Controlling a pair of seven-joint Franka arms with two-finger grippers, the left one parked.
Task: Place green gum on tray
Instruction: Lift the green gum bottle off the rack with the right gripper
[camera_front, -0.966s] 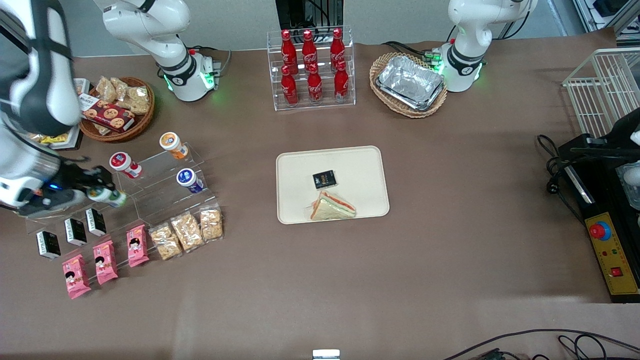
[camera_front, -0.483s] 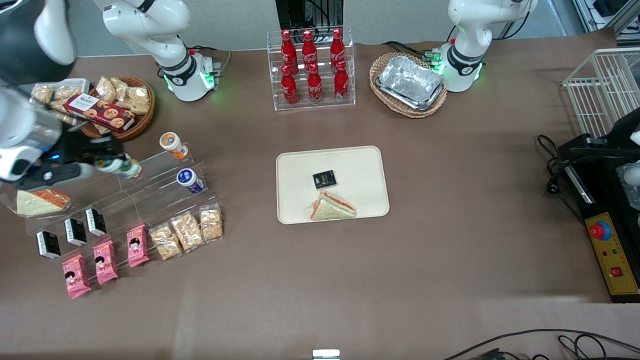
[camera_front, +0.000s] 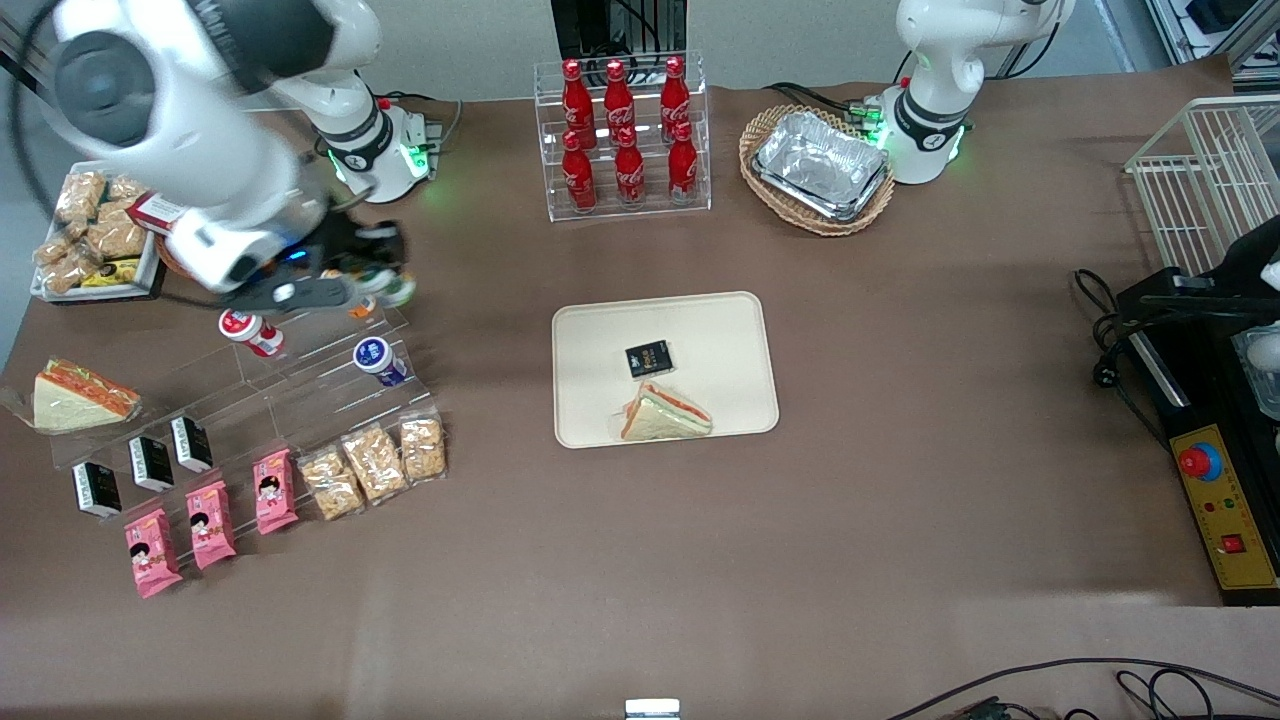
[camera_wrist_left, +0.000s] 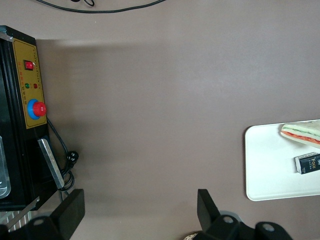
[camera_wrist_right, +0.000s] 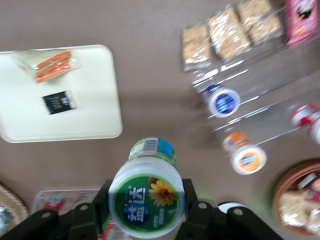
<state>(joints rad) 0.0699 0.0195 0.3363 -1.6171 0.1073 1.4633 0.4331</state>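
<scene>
One pincer hangs above the counter, over the upper step of a clear stand toward the working arm's end. Its two fingers are closed on the gum, a small white bottle with a green lid, pressing on its sides just below the lid. The gum is held in the air, clear of every surface. In the front view it shows only as a blurred green and white patch at the fingertips.

The tray lies flat near the middle of the counter, well apart from the pincer. On it rest a small black packet and a wrapped sandwich, the sandwich nearer the front camera.

On the stand sit a blue-lidded bottle and a red-lidded bottle. An orange-lidded bottle shows plainly in the right wrist view, near the blue one. On the stand also lie three bags of crackers, three pink packs and three black boxes. Another sandwich lies toward the working arm's end.

Farther from the front camera stand a rack of red cola bottles and a wicker basket holding foil trays.
</scene>
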